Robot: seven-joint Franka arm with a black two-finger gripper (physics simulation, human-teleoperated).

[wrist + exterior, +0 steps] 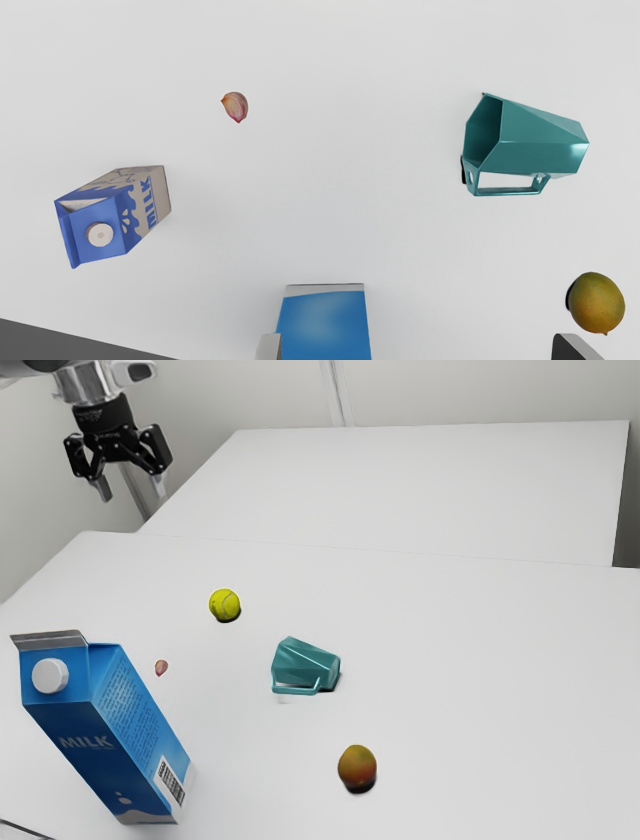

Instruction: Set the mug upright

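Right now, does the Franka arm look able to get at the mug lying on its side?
Probably yes. The claw is open and empty, and the mug lies uncovered. The tennis ball and the round fruit rest apart from it, so the way from above seems free.

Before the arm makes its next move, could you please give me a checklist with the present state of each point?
1. Tool open: ok.
2. Tool at the mug: not ok, it hangs well away from it.
3. Mug upright: not ok, it lies on its side.
4. Handle in sight: ok.
5. Ball and fruit apart from the mug: ok.
6. Mug empty inside: cannot tell.
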